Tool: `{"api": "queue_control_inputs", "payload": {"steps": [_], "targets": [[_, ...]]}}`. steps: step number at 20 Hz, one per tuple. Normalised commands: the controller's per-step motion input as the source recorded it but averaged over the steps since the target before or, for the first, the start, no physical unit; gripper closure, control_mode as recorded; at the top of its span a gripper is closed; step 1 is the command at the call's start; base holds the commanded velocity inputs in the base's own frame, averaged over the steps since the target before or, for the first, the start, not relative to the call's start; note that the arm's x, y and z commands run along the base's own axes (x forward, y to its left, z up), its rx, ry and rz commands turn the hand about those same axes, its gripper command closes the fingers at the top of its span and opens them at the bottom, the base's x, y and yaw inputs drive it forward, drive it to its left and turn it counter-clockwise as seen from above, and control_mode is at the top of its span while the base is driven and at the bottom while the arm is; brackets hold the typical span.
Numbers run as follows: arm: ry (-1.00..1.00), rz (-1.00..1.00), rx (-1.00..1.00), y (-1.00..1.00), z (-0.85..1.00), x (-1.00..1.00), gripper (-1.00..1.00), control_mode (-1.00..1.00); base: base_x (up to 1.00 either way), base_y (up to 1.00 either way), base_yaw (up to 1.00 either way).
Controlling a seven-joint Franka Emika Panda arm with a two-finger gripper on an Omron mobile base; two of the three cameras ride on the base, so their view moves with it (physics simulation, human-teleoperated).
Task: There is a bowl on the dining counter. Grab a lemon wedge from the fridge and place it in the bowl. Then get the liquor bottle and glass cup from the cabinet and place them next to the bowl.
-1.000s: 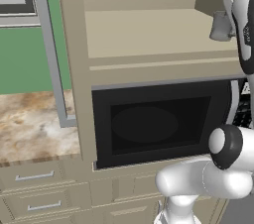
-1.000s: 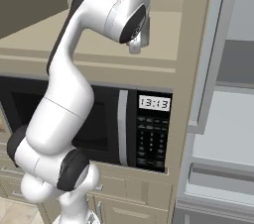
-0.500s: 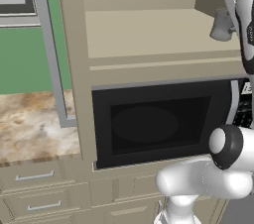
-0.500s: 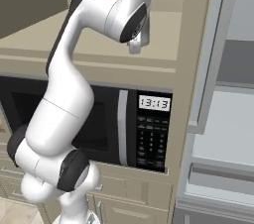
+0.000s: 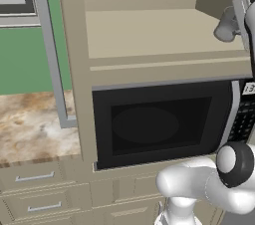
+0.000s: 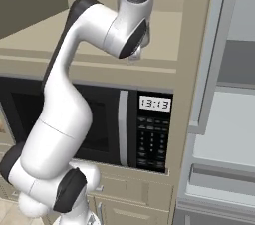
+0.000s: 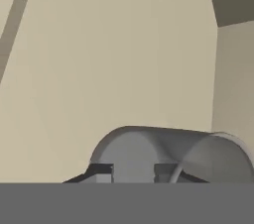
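A grey glass cup lies across the bottom of the hand view, right against my gripper. The two dark fingertips stand close together against it. In the left base view the glass cup shows as a grey shape at the right end of the open cabinet's shelf, at the tip of my hand. From the right base view my arm reaches up into that cabinet, the gripper pointing down at the shelf. The bowl, lemon wedge and liquor bottle are out of view.
A black microwave sits built in directly under the cabinet shelf. An open cabinet door hangs to the left, above a marble counter with drawers. The fridge stands to the right.
The fingers have drawn in around the glass cup. The arm has moved and the cup has tipped to a slant.
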Motion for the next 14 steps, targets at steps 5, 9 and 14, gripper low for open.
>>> {"api": "queue_control_inputs", "payload": {"steps": [5,9,14], "targets": [[-0.13,0.00,0.00,0.31,-0.05,-0.30,1.00,-1.00,0.00,0.00,0.00],[-0.09,-0.03,0.01,0.19,0.06,-0.55,1.00,-1.00,0.00,0.00,0.00],[-0.06,-0.07,0.01,0.13,0.05,-0.68,1.00,-1.00,0.00,0.00,0.00]]}}
